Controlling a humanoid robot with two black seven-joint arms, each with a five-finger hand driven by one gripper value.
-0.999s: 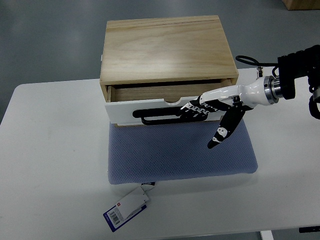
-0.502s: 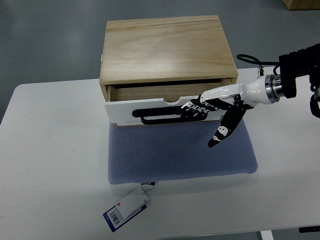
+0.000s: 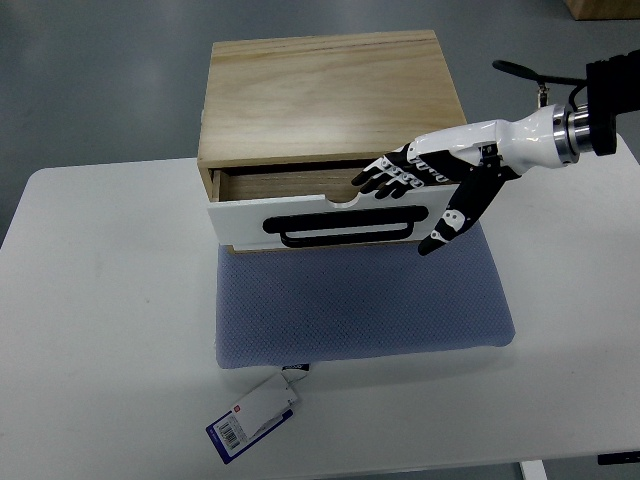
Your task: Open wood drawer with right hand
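A light wood box stands at the back of the white table. Its drawer is pulled out a short way, with a white front and a black loop handle. My right hand comes in from the right edge. It hovers above the drawer's right end with fingers spread and thumb pointing down, holding nothing. It is off the handle. The left arm is out of view.
A blue-grey mat lies under and in front of the box. A paper tag with a barcode lies near the front edge of the white table. A tan box corner shows at the top right.
My right hand let go of the black handle and lifted up and back, now above the drawer's front edge. The drawer stays pulled out about the same amount.
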